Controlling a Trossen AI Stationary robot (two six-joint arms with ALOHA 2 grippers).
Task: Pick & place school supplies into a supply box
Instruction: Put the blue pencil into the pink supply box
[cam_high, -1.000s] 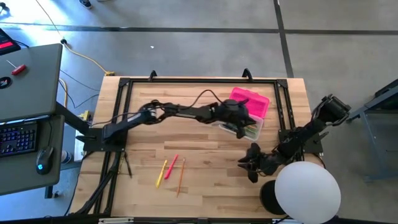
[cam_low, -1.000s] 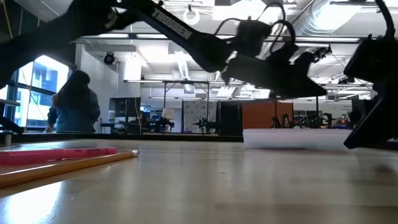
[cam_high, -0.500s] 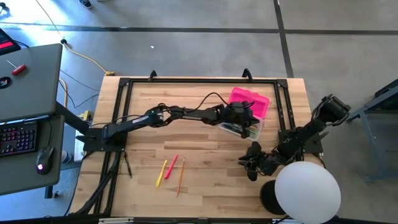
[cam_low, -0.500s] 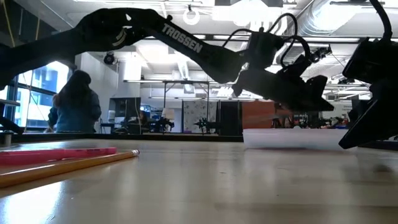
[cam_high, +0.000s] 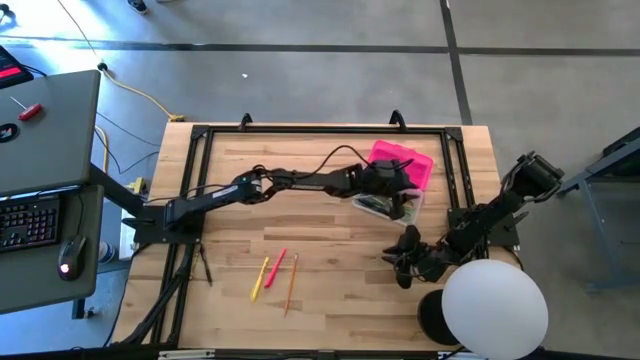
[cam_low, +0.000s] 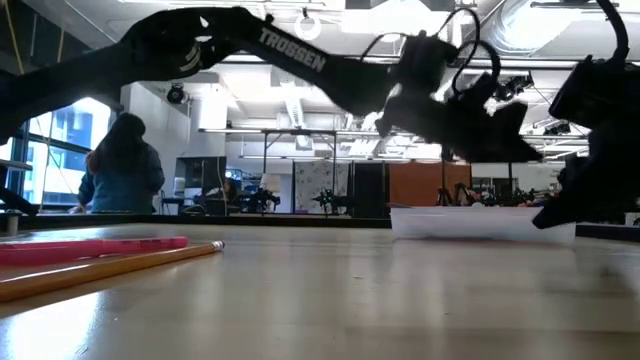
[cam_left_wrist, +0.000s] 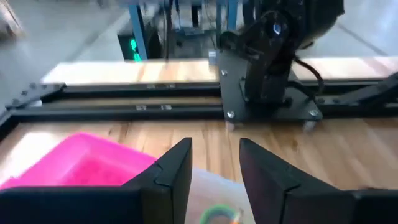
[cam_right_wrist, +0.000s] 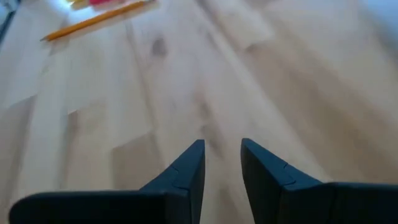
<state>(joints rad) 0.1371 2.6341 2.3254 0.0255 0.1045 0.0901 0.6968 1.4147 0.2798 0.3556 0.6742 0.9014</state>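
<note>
The supply box (cam_high: 383, 207) is a clear tray at the table's right middle with several pens inside. Its pink lid (cam_high: 405, 160) lies at its far side. My left gripper (cam_high: 400, 203) hovers open just above the box, with nothing between its fingers (cam_left_wrist: 214, 165). The lid (cam_left_wrist: 81, 165) and something green (cam_left_wrist: 217, 214) in the box show below them. A yellow pen (cam_high: 262, 278), a pink-red pen (cam_high: 279, 264) and an orange pencil (cam_high: 292, 283) lie flat on the table near its front edge. My right gripper (cam_high: 403, 265) waits open near the front right, over bare wood (cam_right_wrist: 222, 158).
A black metal frame (cam_high: 320, 131) runs around the tabletop. A white dome (cam_high: 495, 305) covers the front right corner beside the right arm. Bare wood lies between the loose pens and the box. A person stands far off in the room (cam_low: 120, 165).
My left arm has stretched out, carrying its gripper a little farther toward the table's right edge above the supply box. In the low view the gripper moves slightly right, at about the same height.
</note>
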